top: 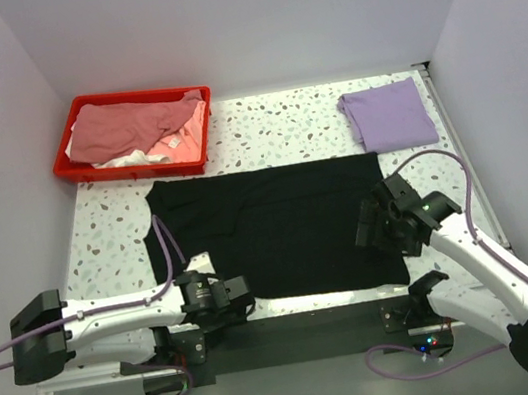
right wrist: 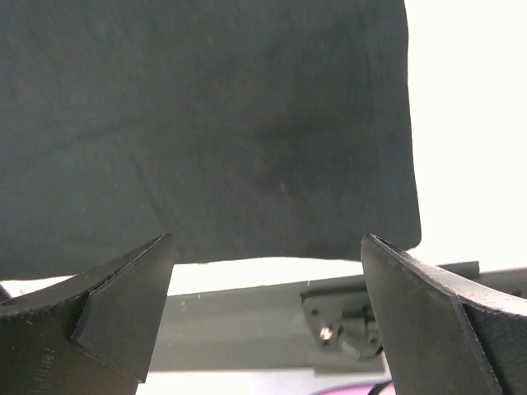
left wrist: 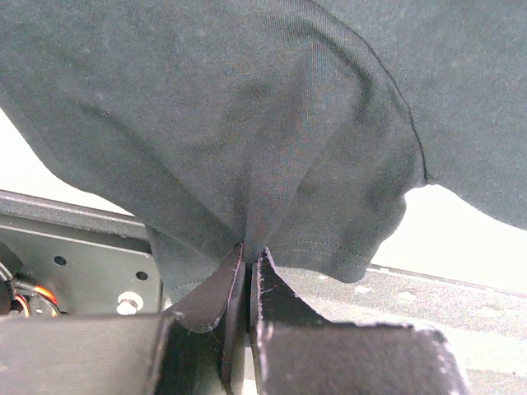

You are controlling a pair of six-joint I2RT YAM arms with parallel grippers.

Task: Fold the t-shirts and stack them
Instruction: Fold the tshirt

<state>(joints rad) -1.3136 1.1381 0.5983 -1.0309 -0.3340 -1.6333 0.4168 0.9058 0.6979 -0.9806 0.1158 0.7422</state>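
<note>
Left tool hides black t-shirt near-left corner from above; right tool overlaps its right edge. White shirt mostly buried under pink shirt in bin. Wrist views crop black t-shirt.

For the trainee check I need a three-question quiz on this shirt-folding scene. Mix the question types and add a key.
1. True or false: the left end effector is shut on a pinch of the black t-shirt.
2. Fill in: the right end effector, by the black t-shirt's near right corner, has its jaws ___.
3. Where does the folded light purple t-shirt lie? A: on the black t-shirt. B: on the table, at its far right. C: in the right end effector.
Key: 1 true; 2 open; 3 B.
</note>
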